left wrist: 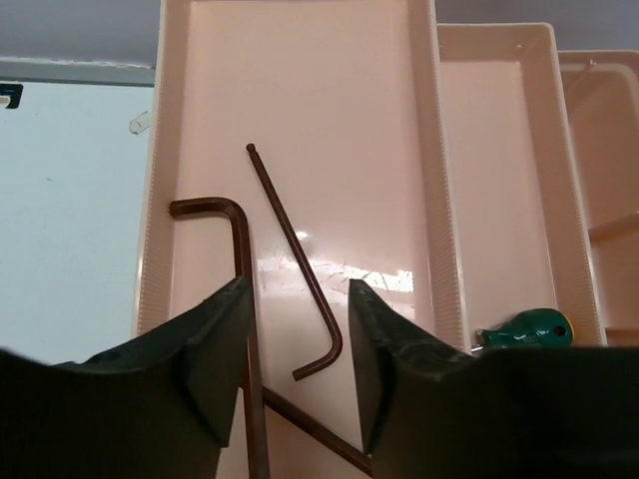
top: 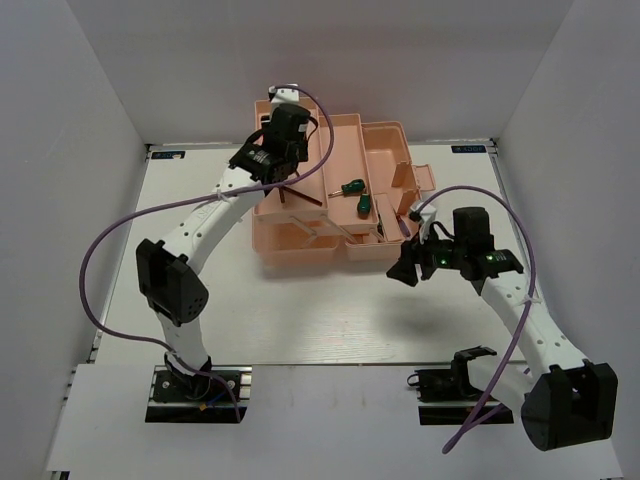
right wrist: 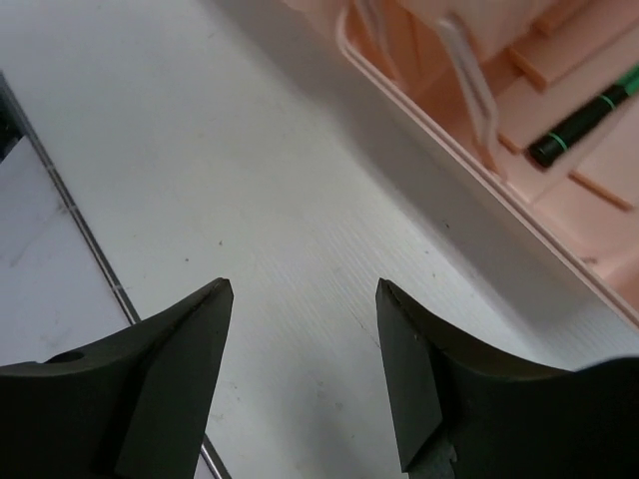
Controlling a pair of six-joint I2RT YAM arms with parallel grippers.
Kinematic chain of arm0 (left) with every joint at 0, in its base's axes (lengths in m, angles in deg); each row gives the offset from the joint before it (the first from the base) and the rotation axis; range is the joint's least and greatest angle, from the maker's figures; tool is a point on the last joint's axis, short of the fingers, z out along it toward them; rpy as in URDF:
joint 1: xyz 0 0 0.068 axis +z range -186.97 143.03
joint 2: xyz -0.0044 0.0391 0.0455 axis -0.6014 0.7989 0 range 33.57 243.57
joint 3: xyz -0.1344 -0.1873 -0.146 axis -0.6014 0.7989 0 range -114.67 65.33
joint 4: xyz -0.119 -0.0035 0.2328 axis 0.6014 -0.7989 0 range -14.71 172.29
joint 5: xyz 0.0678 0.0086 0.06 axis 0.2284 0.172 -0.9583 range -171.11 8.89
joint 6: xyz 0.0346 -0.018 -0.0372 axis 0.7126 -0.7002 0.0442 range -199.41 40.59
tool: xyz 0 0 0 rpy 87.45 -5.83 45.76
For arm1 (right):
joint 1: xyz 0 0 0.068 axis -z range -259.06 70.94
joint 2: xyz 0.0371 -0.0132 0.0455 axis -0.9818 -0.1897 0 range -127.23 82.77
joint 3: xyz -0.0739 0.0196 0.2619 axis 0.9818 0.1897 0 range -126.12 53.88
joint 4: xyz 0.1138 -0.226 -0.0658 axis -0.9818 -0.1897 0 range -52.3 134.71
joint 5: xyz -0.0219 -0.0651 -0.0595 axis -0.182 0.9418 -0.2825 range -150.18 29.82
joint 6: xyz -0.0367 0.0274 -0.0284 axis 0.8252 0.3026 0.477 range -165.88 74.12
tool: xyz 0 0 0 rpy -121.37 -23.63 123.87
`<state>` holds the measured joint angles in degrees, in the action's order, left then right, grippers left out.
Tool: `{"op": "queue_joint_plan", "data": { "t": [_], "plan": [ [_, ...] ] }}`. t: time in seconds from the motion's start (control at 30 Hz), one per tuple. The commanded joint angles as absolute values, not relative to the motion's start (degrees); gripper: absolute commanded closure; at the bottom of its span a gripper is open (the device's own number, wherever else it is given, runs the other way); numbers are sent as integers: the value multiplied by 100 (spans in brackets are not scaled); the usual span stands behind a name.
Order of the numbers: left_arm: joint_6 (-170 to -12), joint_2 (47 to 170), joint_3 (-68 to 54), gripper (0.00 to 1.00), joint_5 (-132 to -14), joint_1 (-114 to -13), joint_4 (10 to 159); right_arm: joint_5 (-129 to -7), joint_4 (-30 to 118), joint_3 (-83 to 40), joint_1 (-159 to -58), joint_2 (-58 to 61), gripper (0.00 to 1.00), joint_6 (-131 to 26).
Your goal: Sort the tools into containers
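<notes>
Left wrist view: the left end effector (left wrist: 298,299) hangs open and empty over a pink toolbox tray (left wrist: 319,80), where one hex key (left wrist: 241,244) runs lengthwise beneath the jaws and two other hex keys slant far-left to near-right. The right end effector (right wrist: 305,294) gapes empty above the white counter (right wrist: 250,150) beside the toolbox (right wrist: 599,200). A green-handled screwdriver (left wrist: 526,329) is half hidden behind a left-arm finger.

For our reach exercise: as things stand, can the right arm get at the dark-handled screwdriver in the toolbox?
Probably yes. The right gripper is open and empty beside the toolbox wall, and the dark-handled screwdriver lies in an open-topped compartment just beyond; only the rim needs clearing.
</notes>
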<state>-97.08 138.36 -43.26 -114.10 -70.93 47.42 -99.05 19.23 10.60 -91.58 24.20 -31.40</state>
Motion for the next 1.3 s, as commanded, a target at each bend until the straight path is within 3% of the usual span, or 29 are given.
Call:
{"op": "queue_joint_plan", "data": {
  "t": [0.0,0.17,0.3,0.37,0.47,0.6,0.7,0.83,1.1,1.27],
  "plan": [
    [-9761,13421,-4444,44,-11021,-7011,4748,-10632,2053,977,-9382,2441,34,-2515],
    [-9498,12413,-3858,43,-10327,-7116,4862,-11265,1755,495,-10170,2055,37,-996],
    [-9768,9704,-1276,36,-10000,-7116,5530,-11186,1124,-268,-10964,1415,38,435],
    [-10164,8837,-311,27,-10473,-7037,5295,-10985,878,-534,-11463,983,39,921],
    [-10638,7727,352,19,-10826,-7037,4391,-10214,586,-1228,-12175,219,42,1475],
    [-11631,6936,1003,18,-10879,-7037,3186,-9272,655,-2151,-13011,-738,53,1196],
    [-12281,6270,1741,18,-10686,-7037,2842,-8218,1182,-2758,-13406,-1328,53,713],
    [-12775,5793,2305,18,-10405,-7037,2718,-7155,1543,-3504,-13794,-2039,53,422],
    [-13637,6108,2612,14,-10265,-7037,2542,-5239,2650,-3506,-14120,-2647,48,263],
    [-13829,6258,2991,9,-9913,-7037,3025,-4903,3036,-3428,-14112,-3034,47,369]
  ]
}}
